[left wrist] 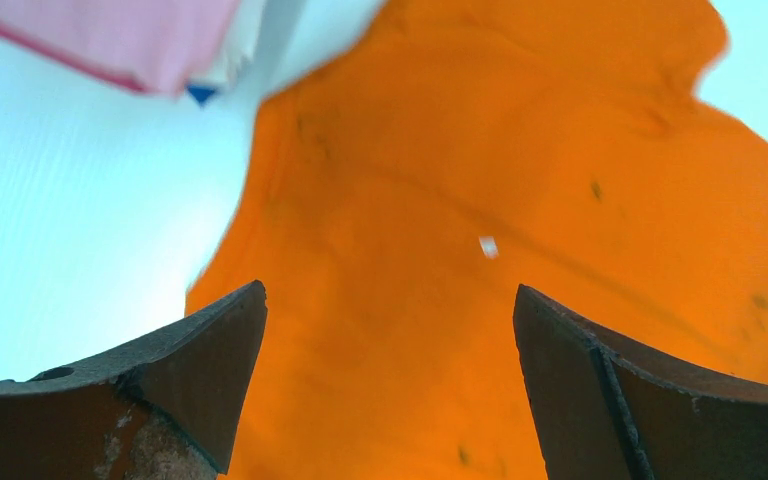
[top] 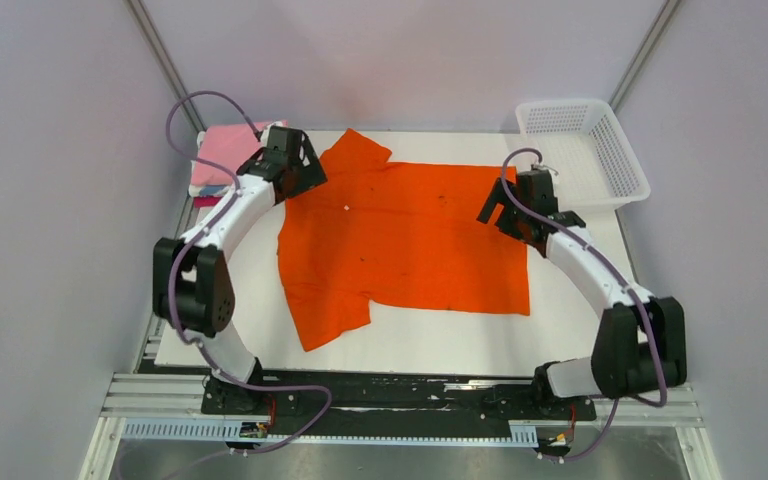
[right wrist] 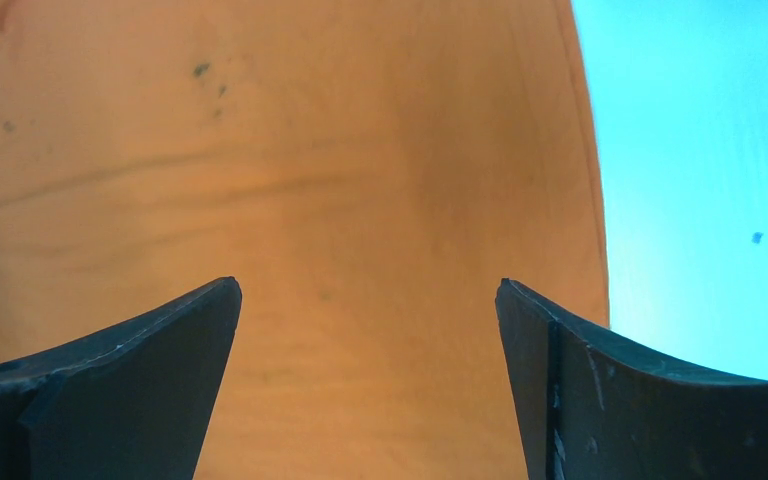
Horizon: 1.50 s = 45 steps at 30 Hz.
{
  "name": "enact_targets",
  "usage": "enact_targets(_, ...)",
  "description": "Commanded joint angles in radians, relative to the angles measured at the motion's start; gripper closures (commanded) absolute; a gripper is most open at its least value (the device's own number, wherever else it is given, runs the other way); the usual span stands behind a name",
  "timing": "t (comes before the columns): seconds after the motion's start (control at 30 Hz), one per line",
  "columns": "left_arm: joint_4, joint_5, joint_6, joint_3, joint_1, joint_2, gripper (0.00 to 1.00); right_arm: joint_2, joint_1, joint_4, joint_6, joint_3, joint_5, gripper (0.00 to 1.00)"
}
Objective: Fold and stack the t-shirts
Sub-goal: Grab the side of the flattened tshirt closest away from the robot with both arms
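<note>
Gaping wide, left end effector and right end effector hover over the spread-out, dark-specked orange t-shirt.

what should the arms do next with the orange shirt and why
Probably lower both end effectors and pinch the shirt's far edge to start a fold. The orange t-shirt lies spread flat and unfolded. The left end effector hovers open over its sleeve end and the right end effector hovers open near its opposite edge. Neither holds anything.
</note>
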State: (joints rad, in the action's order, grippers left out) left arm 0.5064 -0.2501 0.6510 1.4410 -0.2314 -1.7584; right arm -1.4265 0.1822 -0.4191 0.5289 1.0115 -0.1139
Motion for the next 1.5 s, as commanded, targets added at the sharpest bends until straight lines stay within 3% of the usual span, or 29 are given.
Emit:
enact_targets(0.0, 0.087, -0.081, 0.075, -0.208, -0.106, 0.245, 0.0, 0.199, 0.004, 0.008, 0.142, -0.164, -0.068, 0.0)
enact_targets(0.23, 0.314, -0.109, 0.268, -0.507, -0.304, 0.566, 0.0, 0.39, -0.003, -0.002, 0.15, -0.298, -0.113, 0.0)
enact_targets(0.47, 0.412, 0.011, 0.387, -0.716, -0.413, 0.757, 0.03, 0.448, -0.004, -0.007, 0.158, -0.39, -0.122, 0.0)
enact_targets(0.7, 0.381, 0.102, 0.482, -0.843, -0.484, 0.75, 0.22, 0.423, -0.004, -0.001, 0.15, -0.382, -0.119, 0.0)
enact_targets(0.9, 0.359, 0.084, 0.49, -0.862, -0.496, 0.709, 0.36, 0.393, -0.003, 0.003, 0.147, -0.383, -0.117, 0.0)
enact_targets(1.13, 0.271, 0.074, 0.469, -0.88, -0.496, 0.619, 0.4, 0.403, -0.003, 0.003, 0.139, -0.389, -0.124, 0.0)
enact_targets(1.47, 0.285, 0.075, 0.472, -0.852, -0.496, 0.557, 0.45, 0.425, -0.004, 0.001, 0.13, -0.393, -0.14, 0.0)
